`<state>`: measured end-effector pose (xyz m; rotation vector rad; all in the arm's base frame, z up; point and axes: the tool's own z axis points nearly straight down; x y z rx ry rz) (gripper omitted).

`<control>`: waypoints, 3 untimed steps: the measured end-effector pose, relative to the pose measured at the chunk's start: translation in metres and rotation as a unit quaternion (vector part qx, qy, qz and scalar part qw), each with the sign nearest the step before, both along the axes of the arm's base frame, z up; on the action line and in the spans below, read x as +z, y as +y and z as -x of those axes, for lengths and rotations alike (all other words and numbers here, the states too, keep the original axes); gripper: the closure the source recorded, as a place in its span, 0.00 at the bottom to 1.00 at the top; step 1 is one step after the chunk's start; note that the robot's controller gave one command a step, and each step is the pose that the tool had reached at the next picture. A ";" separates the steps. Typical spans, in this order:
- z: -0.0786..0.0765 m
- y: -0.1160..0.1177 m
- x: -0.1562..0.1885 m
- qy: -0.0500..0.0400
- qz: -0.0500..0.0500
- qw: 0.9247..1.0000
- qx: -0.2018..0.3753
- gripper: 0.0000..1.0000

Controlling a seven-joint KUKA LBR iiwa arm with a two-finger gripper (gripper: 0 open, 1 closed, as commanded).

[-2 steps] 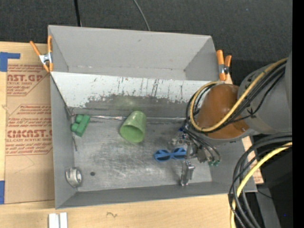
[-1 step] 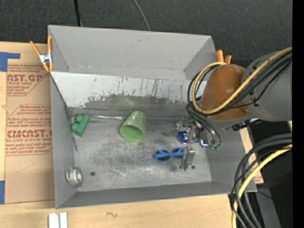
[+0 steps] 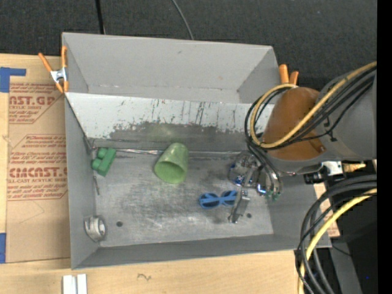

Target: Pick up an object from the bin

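the claw (image 3: 240, 202) hung low, right of the green cup (image 3: 172, 163) and just beside a small blue piece (image 3: 214, 199) lying flat on the bin (image 3: 153, 216) floor, likely because that piece lay apart from the other things and was easy to reach. whether the claw was wide or narrow could not be told, and nothing was plainly held. a green block (image 3: 103, 162) sat well left of the cup.

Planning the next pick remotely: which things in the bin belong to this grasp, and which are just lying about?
In hand:
- end effector
- blue plastic piece, right beside it; contact unclear

Lying about:
- green cup, on its side, middle
- green block, far left
- silver metal ring, lower-left corner
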<state>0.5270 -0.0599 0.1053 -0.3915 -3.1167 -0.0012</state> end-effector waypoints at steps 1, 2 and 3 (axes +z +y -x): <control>-0.004 0.001 -0.035 -0.003 0.000 0.997 -0.073 0.00; 0.002 0.019 -0.034 -0.005 0.001 0.992 -0.123 0.00; 0.002 0.019 -0.034 -0.005 0.001 0.992 -0.123 1.00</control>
